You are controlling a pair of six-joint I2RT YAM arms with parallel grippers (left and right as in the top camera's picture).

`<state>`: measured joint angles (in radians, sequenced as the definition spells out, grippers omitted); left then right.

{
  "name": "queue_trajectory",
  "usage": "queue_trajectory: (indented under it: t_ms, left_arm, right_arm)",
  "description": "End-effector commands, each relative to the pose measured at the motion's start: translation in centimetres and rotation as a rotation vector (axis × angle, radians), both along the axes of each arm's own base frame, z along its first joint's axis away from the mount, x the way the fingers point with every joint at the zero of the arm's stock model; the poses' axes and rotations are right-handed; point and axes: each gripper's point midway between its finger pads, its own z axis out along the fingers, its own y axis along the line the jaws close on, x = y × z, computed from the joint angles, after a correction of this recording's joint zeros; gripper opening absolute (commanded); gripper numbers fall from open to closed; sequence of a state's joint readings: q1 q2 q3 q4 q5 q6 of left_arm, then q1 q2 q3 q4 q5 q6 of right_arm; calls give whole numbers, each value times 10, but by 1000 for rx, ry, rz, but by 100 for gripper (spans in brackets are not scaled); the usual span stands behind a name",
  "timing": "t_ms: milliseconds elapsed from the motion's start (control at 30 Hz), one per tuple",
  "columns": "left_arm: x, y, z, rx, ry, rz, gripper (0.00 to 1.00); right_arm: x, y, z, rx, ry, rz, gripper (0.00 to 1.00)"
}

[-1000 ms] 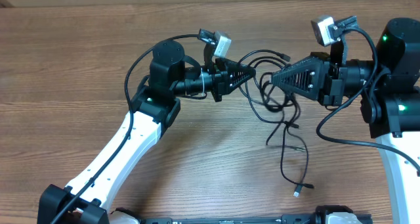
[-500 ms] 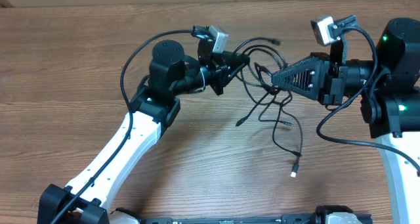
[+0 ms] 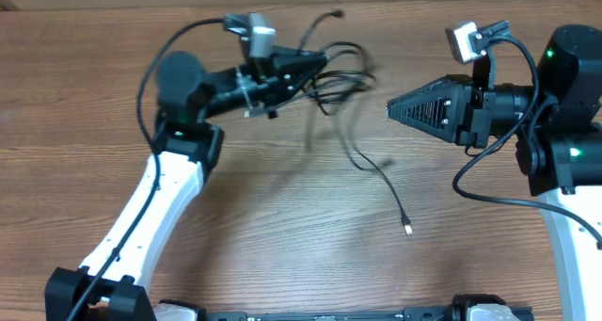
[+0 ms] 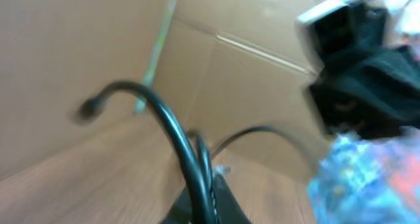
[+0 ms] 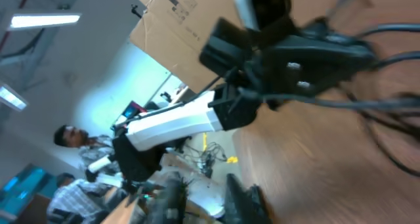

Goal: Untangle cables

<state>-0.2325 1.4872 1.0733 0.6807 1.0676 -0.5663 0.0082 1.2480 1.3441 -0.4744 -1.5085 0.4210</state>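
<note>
The cables (image 3: 340, 65) are thin black cords, bunched in the air at the tip of my left gripper (image 3: 308, 65), which is shut on them. One strand trails down to a silver-tipped plug (image 3: 408, 229) hanging in the air, and another plug end (image 3: 336, 14) sticks up behind. In the left wrist view two cords (image 4: 191, 159) run out from between the shut left gripper (image 4: 207, 209). My right gripper (image 3: 391, 103) hovers to the right of the bunch, apart from it. In the right wrist view the right gripper (image 5: 207, 201) stands open with nothing between its fingers.
The wooden table (image 3: 282, 199) stretches below both arms. The right arm's black base (image 3: 569, 123) stands at the right edge and the left arm's white link (image 3: 160, 208) crosses the lower left. Cardboard (image 4: 249, 73) stands behind the table.
My left gripper has swung left and toward the back, dragging the cable bunch with it. The right gripper has let go of the cables and opened; its arm stayed put.
</note>
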Motion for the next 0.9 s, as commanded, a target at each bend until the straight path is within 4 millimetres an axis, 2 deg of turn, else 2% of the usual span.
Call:
queue_trajectory:
  t_ms: [0, 100, 200, 233, 333, 567, 633, 733, 867]
  left_arm:
    - [-31, 7, 16, -5, 36, -159, 4]
    - [-41, 8, 23, -4, -15, -197, 4]
    - [-45, 8, 26, -3, -49, -207, 4]
    - [-45, 8, 27, -3, -54, -206, 4]
    - [-45, 9, 27, -3, -55, -205, 4]
    - [-45, 9, 26, 1, -63, -208, 4]
    - [-45, 9, 26, 1, -62, -209, 4]
    - [-45, 9, 24, 3, -46, -210, 4]
    - [-45, 8, 22, 9, -32, -218, 4]
  right_arm:
    - [15, 0, -9, -23, 29, -59, 35]
    - [25, -1, -18, -47, 76, -117, 53]
    - [27, -2, -24, -63, 76, -135, 63]
    - [28, -3, -28, -75, 78, -146, 70]
    - [35, -6, -45, -129, 128, -216, 80]
    - [36, -9, -57, -171, 160, -250, 92]
    - [37, -10, -60, -181, 169, -259, 98]
    - [43, -19, -85, -284, 228, -356, 99]
    - [41, -30, -111, -386, 332, -430, 98]
